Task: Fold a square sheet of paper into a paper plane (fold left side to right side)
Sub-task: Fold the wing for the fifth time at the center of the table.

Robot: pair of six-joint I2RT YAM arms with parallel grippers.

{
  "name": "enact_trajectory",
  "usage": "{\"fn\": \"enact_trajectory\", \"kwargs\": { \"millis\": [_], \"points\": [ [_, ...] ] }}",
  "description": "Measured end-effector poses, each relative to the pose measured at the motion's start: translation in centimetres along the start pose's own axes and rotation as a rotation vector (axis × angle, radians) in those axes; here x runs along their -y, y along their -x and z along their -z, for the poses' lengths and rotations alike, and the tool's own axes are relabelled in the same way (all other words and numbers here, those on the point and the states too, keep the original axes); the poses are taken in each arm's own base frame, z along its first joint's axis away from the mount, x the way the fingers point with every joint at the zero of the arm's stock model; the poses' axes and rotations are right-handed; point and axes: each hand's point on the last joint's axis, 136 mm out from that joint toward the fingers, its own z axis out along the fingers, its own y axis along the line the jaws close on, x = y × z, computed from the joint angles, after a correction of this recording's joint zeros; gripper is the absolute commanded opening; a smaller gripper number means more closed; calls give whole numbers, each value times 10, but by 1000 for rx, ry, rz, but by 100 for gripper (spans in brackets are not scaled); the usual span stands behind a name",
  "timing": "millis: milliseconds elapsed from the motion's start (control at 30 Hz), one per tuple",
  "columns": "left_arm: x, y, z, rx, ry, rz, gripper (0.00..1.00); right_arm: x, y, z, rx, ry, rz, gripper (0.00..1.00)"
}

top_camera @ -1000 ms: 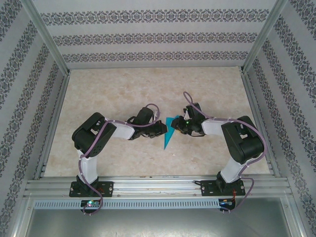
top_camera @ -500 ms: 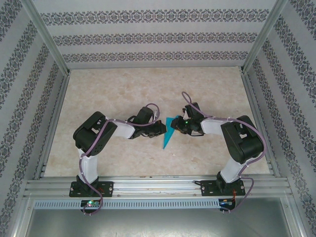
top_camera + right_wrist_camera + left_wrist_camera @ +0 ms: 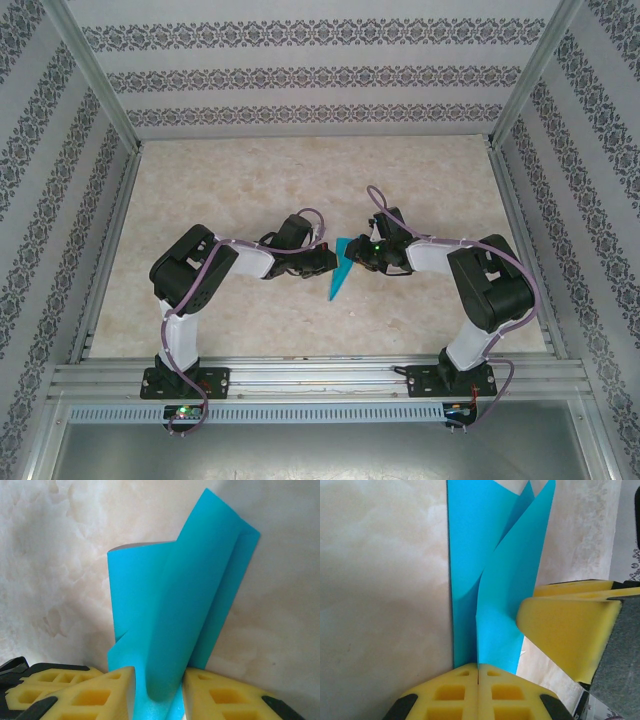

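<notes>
The teal-blue sheet of paper (image 3: 339, 277) lies mid-table, folded into a slim dart with its tip toward the near edge. My left gripper (image 3: 328, 262) meets it from the left. In the left wrist view its jaws (image 3: 478, 669) are shut, and a raised flap edge of the paper (image 3: 470, 555) runs into the seam between them. My right gripper (image 3: 362, 258) comes in from the right. Its yellow fingers (image 3: 112, 690) stand part open around a curled, upstanding fold of the paper (image 3: 175, 605). One right finger (image 3: 565, 625) also appears in the left wrist view.
The marbled beige tabletop (image 3: 250, 180) is framed by aluminium rails (image 3: 320, 372) at the near edge and by patterned walls (image 3: 40, 200) on three sides. Both arms lean inward, elbows out, close together over the centre.
My left jaws have closed the last bit onto the paper's flap. The right gripper and the paper have hardly moved.
</notes>
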Motion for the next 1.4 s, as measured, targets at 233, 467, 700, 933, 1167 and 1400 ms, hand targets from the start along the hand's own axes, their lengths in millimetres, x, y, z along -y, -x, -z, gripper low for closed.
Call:
{"fn": "enact_trajectory", "kwargs": {
  "millis": [233, 467, 700, 933, 1167, 1400],
  "points": [
    [0, 0, -1, -7, 8, -6, 4, -2, 0, 1, 6, 3, 6, 33],
    [-1, 0, -1, -15, 18, 1, 4, -1, -1, 2, 8, 1, 6, 34],
    [-1, 0, -2, -22, 25, 7, 3, 1, -7, 9, 3, -5, 2, 34],
    [-1, 0, -2, -30, 34, 10, 3, -6, -1, 25, 33, 13, 11, 24],
    [-1, 0, -2, -34, 37, 10, 3, -11, 2, 30, 39, 23, 27, 4],
    [-1, 0, -2, -37, 39, 11, 3, -17, 11, 18, 24, 20, 27, 2]
  ]
}}
